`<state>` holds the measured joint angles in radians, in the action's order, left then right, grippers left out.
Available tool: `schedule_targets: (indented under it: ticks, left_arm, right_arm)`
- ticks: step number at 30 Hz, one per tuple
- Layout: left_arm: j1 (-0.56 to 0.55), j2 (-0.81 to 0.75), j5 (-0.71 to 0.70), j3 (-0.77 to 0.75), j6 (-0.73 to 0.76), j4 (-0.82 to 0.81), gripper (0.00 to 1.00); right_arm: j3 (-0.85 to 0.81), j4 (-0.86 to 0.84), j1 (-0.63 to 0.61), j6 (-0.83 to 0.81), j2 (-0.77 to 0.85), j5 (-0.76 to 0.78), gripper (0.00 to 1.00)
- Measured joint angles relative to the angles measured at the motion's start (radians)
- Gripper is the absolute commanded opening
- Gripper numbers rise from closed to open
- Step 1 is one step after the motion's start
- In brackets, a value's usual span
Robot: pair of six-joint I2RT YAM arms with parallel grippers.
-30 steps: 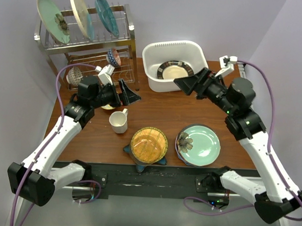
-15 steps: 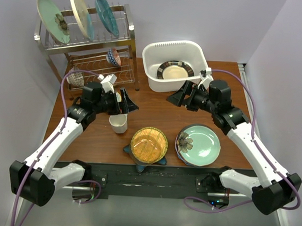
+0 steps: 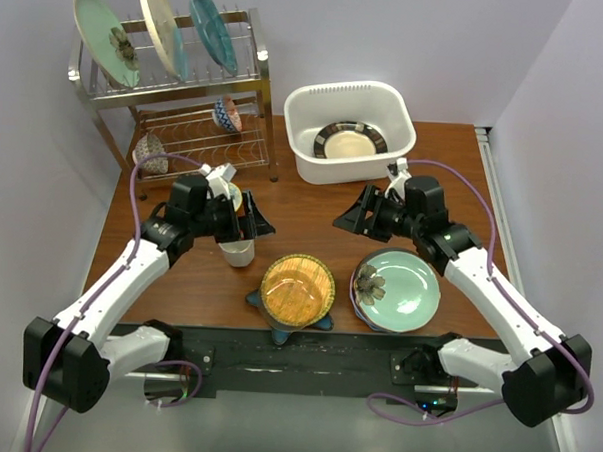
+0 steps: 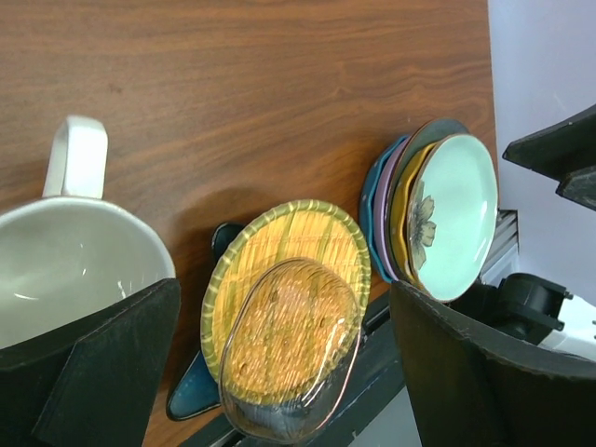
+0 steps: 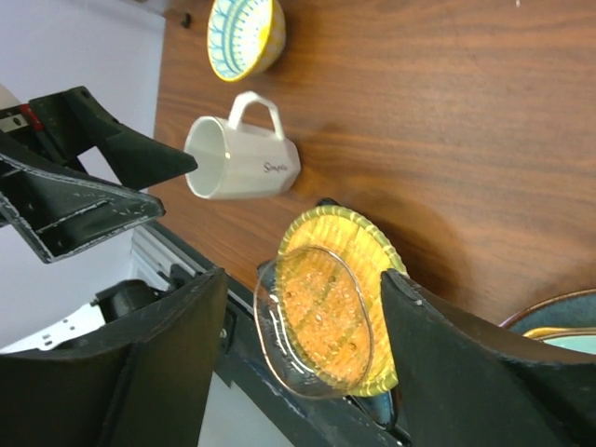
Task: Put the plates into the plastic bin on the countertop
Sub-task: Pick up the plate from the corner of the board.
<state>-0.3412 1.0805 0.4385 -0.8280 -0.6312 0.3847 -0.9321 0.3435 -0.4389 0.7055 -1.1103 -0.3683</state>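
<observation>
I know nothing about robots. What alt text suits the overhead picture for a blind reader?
A robot's left claw and right claw hang open and empty over a brown wooden countertop with stacked plates and a white mug. Behind: a white plastic bin holding a black-striped plate, beside a steel wire rack.

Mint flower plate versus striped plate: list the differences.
The mint flower plate is pale green; the striped plate has a black-striped rim and cream centre. The mint flower plate tops a stack on the countertop; the striped plate lies alone in the bin. Both are round, lying flat.
</observation>
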Motion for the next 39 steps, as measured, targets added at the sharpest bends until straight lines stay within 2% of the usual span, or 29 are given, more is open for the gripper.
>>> schedule_targets:
  ticks: [7, 12, 18, 26, 30, 39]
  left_arm:
    - [-0.015, -0.006, 0.014, 0.07, -0.003, -0.012, 0.95]
    - [-0.066, 0.0, 0.031, 0.085, -0.013, -0.065, 0.95]
    - [-0.152, 0.063, 0.032, 0.066, -0.015, -0.108, 0.95]
    - [-0.214, 0.109, 0.024, 0.024, -0.031, -0.177, 0.95]
    - [-0.265, 0.161, 0.022, 0.004, -0.04, -0.222, 0.95]
    - [-0.386, 0.304, 0.02, -0.066, -0.064, -0.296, 0.94]
  right_arm:
    - [0.041, 0.012, -0.006, -0.022, -0.03, -0.002, 0.66]
    - [0.041, 0.061, -0.007, -0.054, -0.03, 0.048, 0.66]
    - [0.04, 0.14, -0.007, -0.089, -0.028, 0.146, 0.67]
    - [0.014, 0.282, 0.002, -0.144, 0.015, 0.327, 0.66]
    - [0.014, 0.339, 0.045, -0.164, 0.047, 0.38, 0.66]
    - [0.03, 0.428, 0.245, -0.215, 0.078, 0.443, 0.66]
